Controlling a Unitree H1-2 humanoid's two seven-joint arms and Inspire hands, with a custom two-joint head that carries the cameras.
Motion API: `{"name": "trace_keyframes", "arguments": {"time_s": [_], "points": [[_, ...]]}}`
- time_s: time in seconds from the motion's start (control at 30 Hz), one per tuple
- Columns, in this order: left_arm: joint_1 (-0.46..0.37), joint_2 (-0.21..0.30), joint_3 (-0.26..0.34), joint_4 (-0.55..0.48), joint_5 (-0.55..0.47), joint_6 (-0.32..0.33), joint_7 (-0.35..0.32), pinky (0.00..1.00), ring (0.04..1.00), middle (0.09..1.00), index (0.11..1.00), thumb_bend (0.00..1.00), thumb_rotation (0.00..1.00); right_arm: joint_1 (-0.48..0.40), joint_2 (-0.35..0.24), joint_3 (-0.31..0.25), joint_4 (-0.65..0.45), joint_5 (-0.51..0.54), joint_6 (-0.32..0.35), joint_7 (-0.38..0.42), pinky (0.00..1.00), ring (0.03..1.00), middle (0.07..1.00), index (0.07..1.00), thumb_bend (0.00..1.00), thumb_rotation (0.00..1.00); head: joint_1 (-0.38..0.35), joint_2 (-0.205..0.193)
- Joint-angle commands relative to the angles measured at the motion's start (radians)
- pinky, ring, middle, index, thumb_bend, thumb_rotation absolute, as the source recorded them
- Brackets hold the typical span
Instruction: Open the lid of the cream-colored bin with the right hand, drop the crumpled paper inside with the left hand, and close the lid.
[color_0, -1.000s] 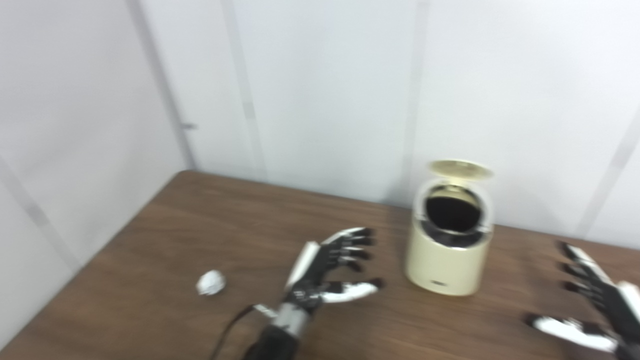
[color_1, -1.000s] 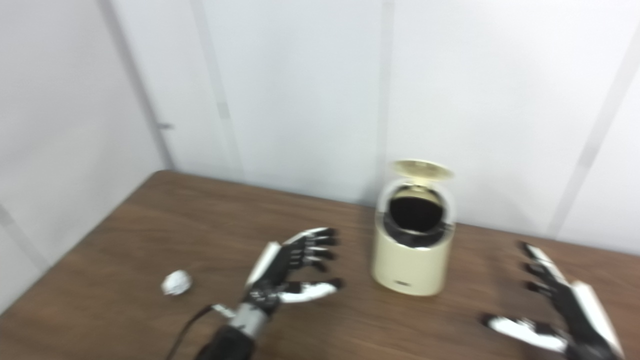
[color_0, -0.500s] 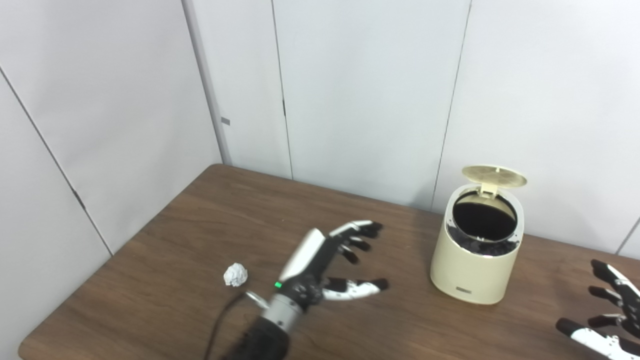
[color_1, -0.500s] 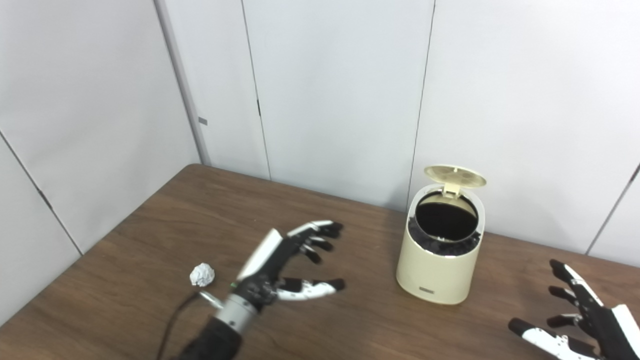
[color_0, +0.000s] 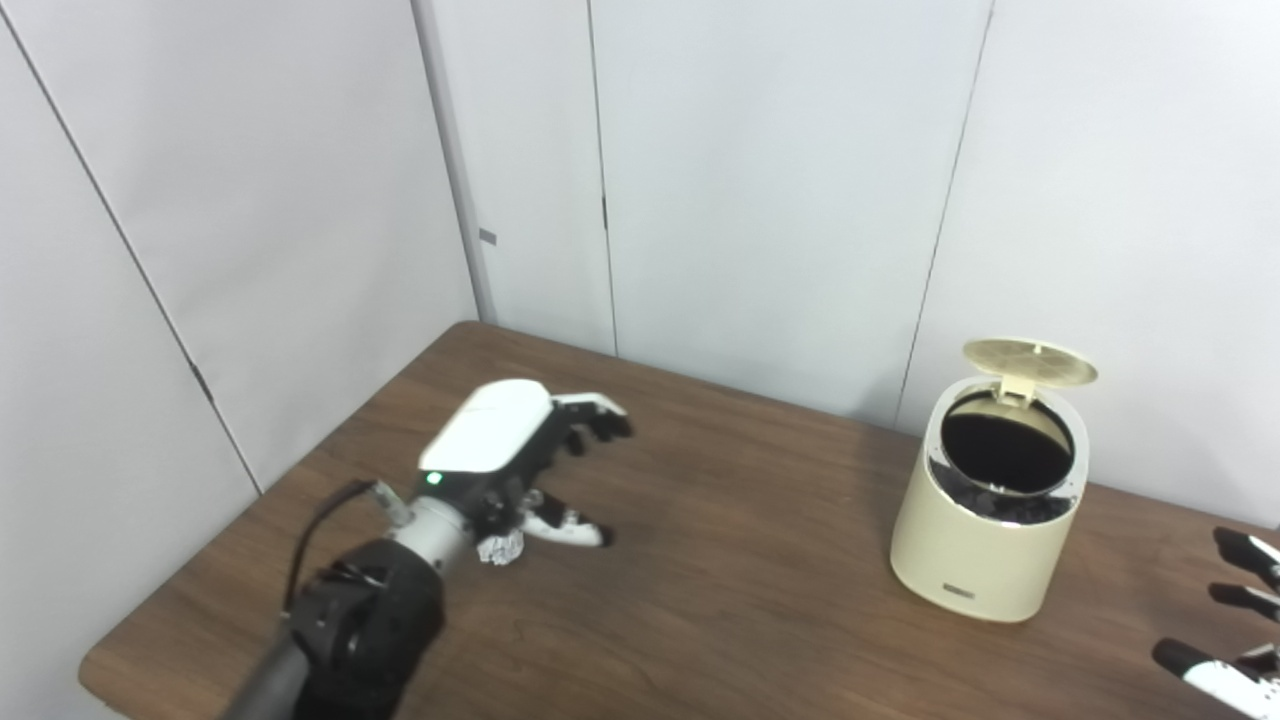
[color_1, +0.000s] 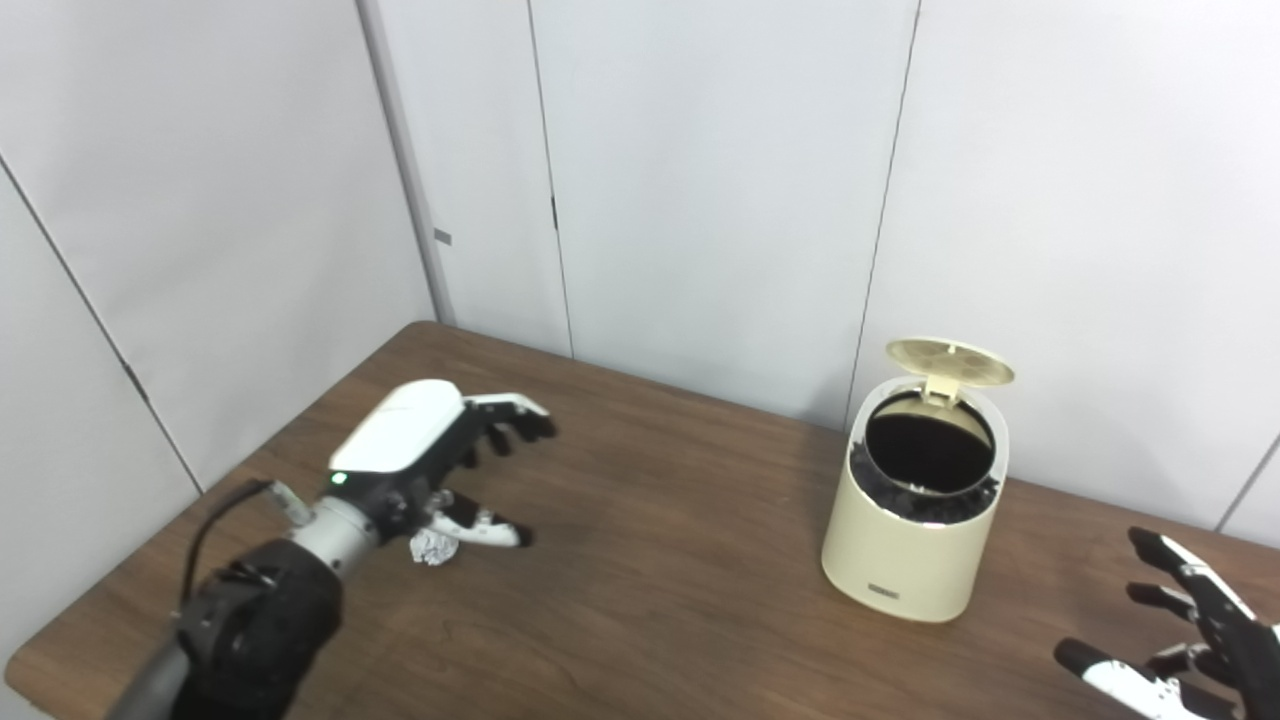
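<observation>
The cream-colored bin (color_0: 985, 540) stands at the right of the brown table, its round lid (color_0: 1029, 360) tipped up on its back hinge and its dark inside showing. The crumpled white paper (color_0: 500, 547) lies on the table at the left, partly hidden under my left hand (color_0: 510, 455). That hand hovers palm down over the paper with fingers and thumb spread, open and holding nothing. My right hand (color_1: 1190, 645) is open near the bottom right corner, fingers apart, to the right of the bin and apart from it.
The table (color_0: 720, 560) meets white wall panels at the back and left. Its left edge (color_0: 270, 490) runs close to the paper, and its front left corner is near my left forearm. A black cable (color_0: 320, 520) loops from my left wrist.
The camera has swung left. My left hand has moved left and turned palm down over the paper. The right hand stays low at the right; the lid stays up.
</observation>
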Motion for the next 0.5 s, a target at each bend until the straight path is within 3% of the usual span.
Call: {"name": "trace_keyframes", "arguments": {"time_s": [0.0,0.1,0.27,0.47], "points": [[-0.004,0.044,0.030,-0.036,0.061,0.015,-0.020,0.52,0.653,0.721,0.728,0.83,0.05,-0.037,-0.015,-0.005,-0.026,0.000,-0.030,-0.008,0.36,0.785,0.891,0.862,0.94,0.53,0.002,0.003],[0.017,0.057,0.047,-0.018,0.121,0.012,-0.029,0.53,0.650,0.716,0.725,0.87,0.02,-0.037,-0.013,-0.006,-0.024,0.003,-0.030,-0.008,0.36,0.782,0.888,0.862,0.94,0.53,0.002,0.003],[0.037,0.061,0.049,0.019,0.283,0.003,-0.055,0.52,0.644,0.707,0.717,0.89,0.08,-0.039,-0.010,-0.005,-0.020,0.013,-0.031,-0.006,0.34,0.781,0.887,0.859,0.94,0.53,0.002,0.003],[0.032,0.046,0.052,0.076,0.384,-0.012,-0.065,0.48,0.598,0.653,0.682,0.92,0.14,-0.042,-0.007,-0.002,-0.020,0.016,-0.033,-0.008,0.31,0.787,0.896,0.861,0.94,0.52,-0.003,0.007]]}}
